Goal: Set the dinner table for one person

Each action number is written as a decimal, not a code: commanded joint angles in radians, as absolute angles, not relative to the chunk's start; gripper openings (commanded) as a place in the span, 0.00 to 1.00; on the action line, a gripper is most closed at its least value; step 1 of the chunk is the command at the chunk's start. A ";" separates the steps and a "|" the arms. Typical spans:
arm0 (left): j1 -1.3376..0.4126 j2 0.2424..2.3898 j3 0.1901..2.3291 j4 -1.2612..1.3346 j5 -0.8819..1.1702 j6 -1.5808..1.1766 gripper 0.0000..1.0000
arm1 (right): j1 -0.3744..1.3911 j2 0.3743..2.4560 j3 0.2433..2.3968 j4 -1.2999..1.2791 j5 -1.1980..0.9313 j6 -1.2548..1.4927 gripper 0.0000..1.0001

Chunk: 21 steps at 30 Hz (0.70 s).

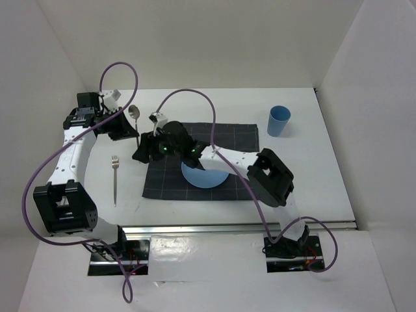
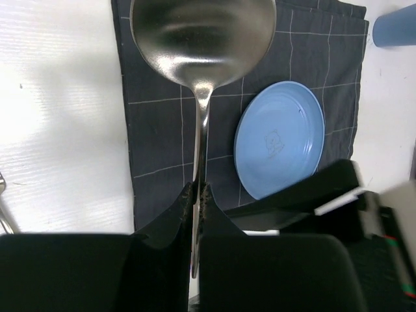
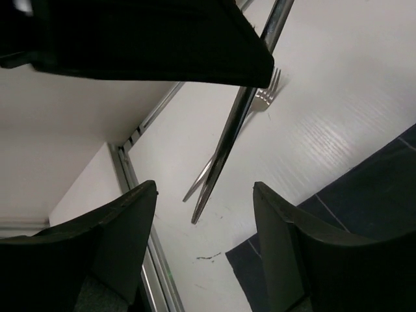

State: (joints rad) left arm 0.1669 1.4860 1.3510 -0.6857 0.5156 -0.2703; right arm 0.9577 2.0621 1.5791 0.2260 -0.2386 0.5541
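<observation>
My left gripper point(image 2: 198, 190) is shut on the thin handle of a metal spoon point(image 2: 201, 39), which hangs in the air over the left edge of the dark checked cloth point(image 2: 162, 136). The spoon's bowl point(image 1: 134, 112) points away from the arms. My right gripper point(image 3: 205, 188) is open just below it. The spoon handle's free end point(image 3: 207, 188) hangs between the spread fingers point(image 3: 133, 221) and touches neither. A blue plate point(image 1: 205, 177) lies on the cloth. A fork point(image 1: 115, 179) lies on the white dinner table point(image 1: 312, 175), left of the cloth.
A blue cup point(image 1: 279, 121) stands on the table at the back right, off the cloth. The right arm point(image 1: 234, 162) stretches across the plate and cloth. White walls close in the table on three sides. A metal rail point(image 1: 234, 227) runs along the near edge.
</observation>
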 commanded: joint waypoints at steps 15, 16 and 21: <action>0.166 1.520 1.437 -0.753 0.523 -0.189 0.16 | 0.876 2.053 1.631 0.222 -0.356 0.719 0.00; 0.166 1.520 1.462 -0.777 0.523 -0.152 0.23 | 0.835 2.025 1.599 0.222 -0.365 0.739 0.00; 0.201 1.522 1.546 -0.841 0.460 -0.095 0.39 | 0.692 1.815 1.333 0.134 -0.414 0.810 0.00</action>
